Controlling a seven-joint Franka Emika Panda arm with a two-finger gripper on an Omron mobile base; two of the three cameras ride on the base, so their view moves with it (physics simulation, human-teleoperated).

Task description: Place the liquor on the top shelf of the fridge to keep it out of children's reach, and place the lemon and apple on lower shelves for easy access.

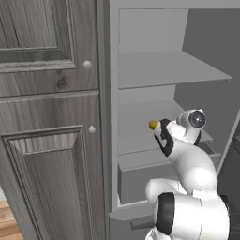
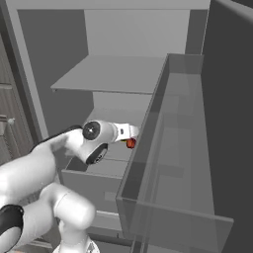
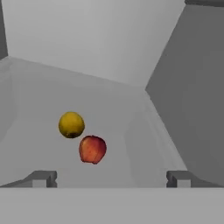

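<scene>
Left base view: the fridge stands open beside wood-grain cupboards. The arm reaches into it at a lower shelf, under a higher grey shelf. The lemon shows as a yellow spot just beside the wrist, over that lower shelf; from here I cannot tell whether it touches anything. A grey drawer box sits below.

Right base view: the arm comes from the lower left and its hand points into the fridge above the lower shelf. The apple is a small red ball just past the hand, near the shelf's right edge. The open door's clear bin fills the right foreground.

Hand view: the gripper is spread wide, its two fingertips far apart and holding nothing. Lemon and apple lie side by side on the shelf floor, nearly touching, the lemon farther in and to the left, both left of the shelf's middle and well short of its back wall.
</scene>
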